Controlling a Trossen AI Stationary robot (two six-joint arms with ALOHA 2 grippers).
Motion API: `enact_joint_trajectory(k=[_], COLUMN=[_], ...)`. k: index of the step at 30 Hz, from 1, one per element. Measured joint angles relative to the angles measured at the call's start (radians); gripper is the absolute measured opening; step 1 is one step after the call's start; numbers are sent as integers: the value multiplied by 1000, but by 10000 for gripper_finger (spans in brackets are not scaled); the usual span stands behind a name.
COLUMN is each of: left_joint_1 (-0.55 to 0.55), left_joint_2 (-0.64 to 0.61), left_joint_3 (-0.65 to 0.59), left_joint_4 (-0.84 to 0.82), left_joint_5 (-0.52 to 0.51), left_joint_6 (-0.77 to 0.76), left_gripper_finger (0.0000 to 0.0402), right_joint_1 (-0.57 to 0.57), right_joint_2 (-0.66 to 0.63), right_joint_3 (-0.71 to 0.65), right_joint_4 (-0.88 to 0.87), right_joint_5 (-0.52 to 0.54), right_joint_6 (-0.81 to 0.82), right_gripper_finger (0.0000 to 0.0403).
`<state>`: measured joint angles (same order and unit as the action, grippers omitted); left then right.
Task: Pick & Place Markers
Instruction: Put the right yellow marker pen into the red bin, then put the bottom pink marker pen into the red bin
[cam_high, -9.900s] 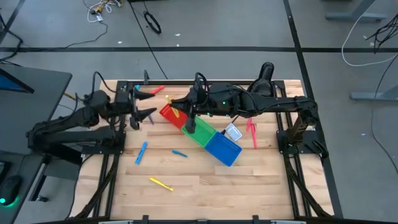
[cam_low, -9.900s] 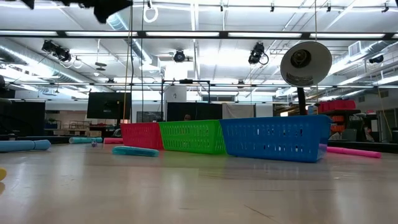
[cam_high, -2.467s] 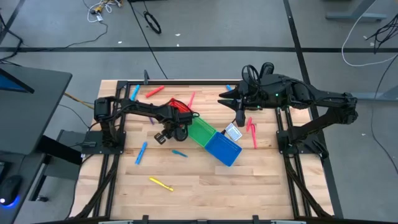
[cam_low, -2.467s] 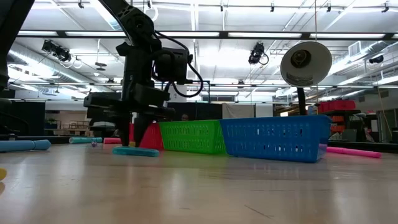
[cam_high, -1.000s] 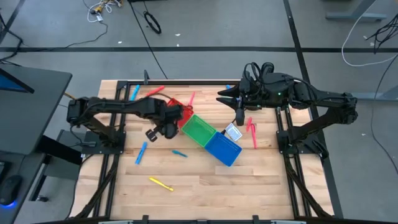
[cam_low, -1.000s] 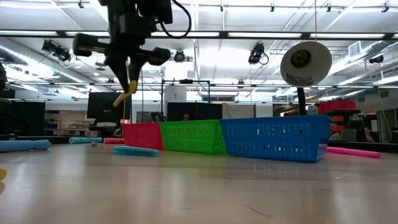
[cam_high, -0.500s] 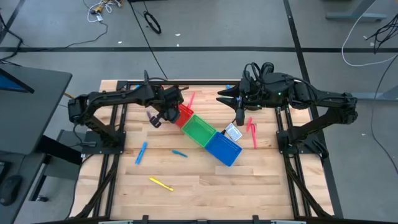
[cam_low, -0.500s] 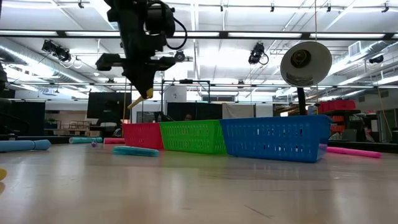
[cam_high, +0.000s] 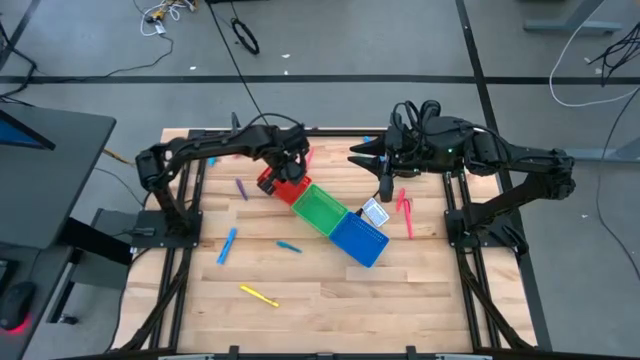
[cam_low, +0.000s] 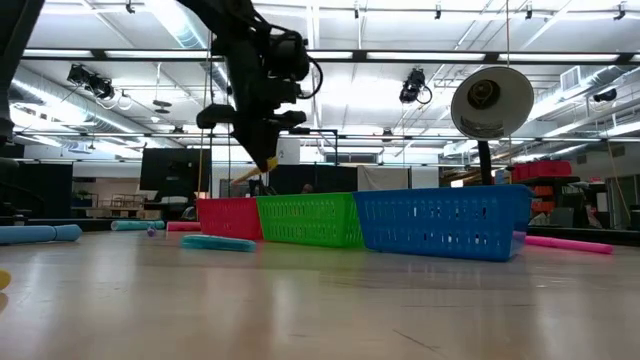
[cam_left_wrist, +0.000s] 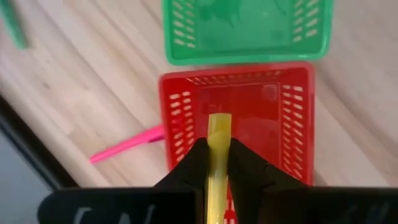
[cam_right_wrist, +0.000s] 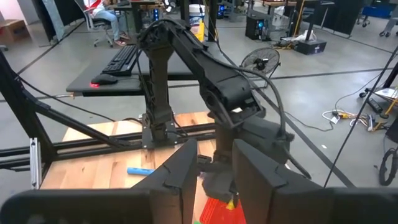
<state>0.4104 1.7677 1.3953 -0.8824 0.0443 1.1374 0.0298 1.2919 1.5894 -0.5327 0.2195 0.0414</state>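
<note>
From above, the left hand (cam_high: 291, 162) hung over the red bin (cam_high: 280, 183) in the upper middle of the frame, and the right hand (cam_high: 385, 188) was raised to the right of centre. The red bin, green bin (cam_high: 320, 209) and blue bin (cam_high: 358, 238) ran in a slanting row down the desk (cam_high: 330, 310). Loose markers lay about: a purple marker (cam_high: 241, 189) left of the red bin, a blue marker (cam_high: 228, 245) at lower left, a yellow marker on the desk (cam_high: 259, 295) near the bottom, and pink markers (cam_high: 405, 210) right of the blue bin.

At desk height, the left hand (cam_low: 266, 160) was above the red bin (cam_low: 228, 216) at upper left of centre, a yellow marker (cam_low: 252, 172) slanting from its tip.

In the left wrist view, the hand was closed tight on the yellow marker (cam_left_wrist: 216, 155), directly over the red bin (cam_left_wrist: 292, 124); a pink marker (cam_left_wrist: 124, 145) lay beside the bin's left wall.

In the right wrist view, the right hand (cam_right_wrist: 214, 171) showed a narrow gap between its fingers, apparently empty, though the lower part was out of frame.
</note>
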Motion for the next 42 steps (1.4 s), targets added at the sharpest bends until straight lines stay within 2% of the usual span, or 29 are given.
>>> enact_joint_trajectory(k=[10,19,30,34,42], left_joint_1=[1,-15,-1,-2,-4], left_joint_2=[2,96,136,136,135], left_joint_3=[5,5,5,5,5], left_joint_4=[-14,23,99,97,64], left_joint_5=[31,39,49,36,27], left_joint_6=[-2,-42,10,48,28], left_gripper_finger=[39,39,41,80,154], right_joint_1=[0,0,0,0,0], right_joint_2=[0,0,0,0,0], right_joint_3=[0,0,0,0,0], right_joint_4=[2,-5,-13,-13,-13], right_joint_5=[0,0,0,0,0], right_joint_6=[-2,-1,0,-5,-8], right_gripper_finger=[102,102,102,102,102])
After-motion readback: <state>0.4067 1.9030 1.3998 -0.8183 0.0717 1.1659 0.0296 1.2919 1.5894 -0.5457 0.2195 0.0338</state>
